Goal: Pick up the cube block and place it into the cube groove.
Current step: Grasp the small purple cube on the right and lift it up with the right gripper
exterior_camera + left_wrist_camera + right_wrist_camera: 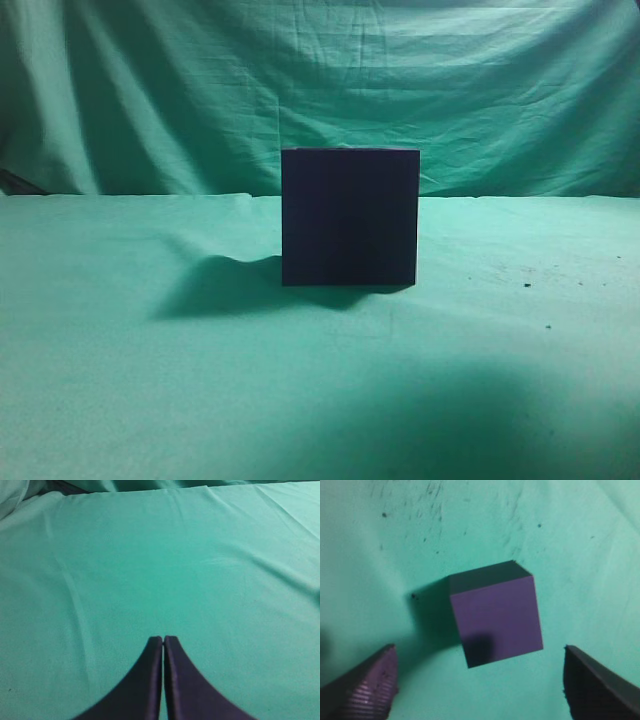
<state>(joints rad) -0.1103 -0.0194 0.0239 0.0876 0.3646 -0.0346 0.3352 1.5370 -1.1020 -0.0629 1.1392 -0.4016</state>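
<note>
Exterior view: a large dark box (349, 217) stands upright near the middle of a table covered in green cloth (120, 380), with a wrinkled green backdrop (150, 80) hanging behind it. The box casts a shadow to its left on the cloth. Its top face is seen edge-on, so the cube groove cannot be made out. A few dark specks mark the cloth to the right of the box. Neither arm shows in this view, nor does the small cube. Right wrist view: the purple cube block (496, 620) sits on the green cloth, one lit purple face and one darker face visible, slightly rotated relative to the camera. The right gripper (480, 685) hovers above it with jaws spread wide; the ribbed left fingertip (367, 690) and the opposite fingertip lie on either side of the cube, both clear of it, no contact. Dark specks dot the cloth beyond the cube. Left wrist view: the left gripper (163, 642) has its jaws pressed together, holding nothing, over bare green cloth with a few soft creases.
</note>
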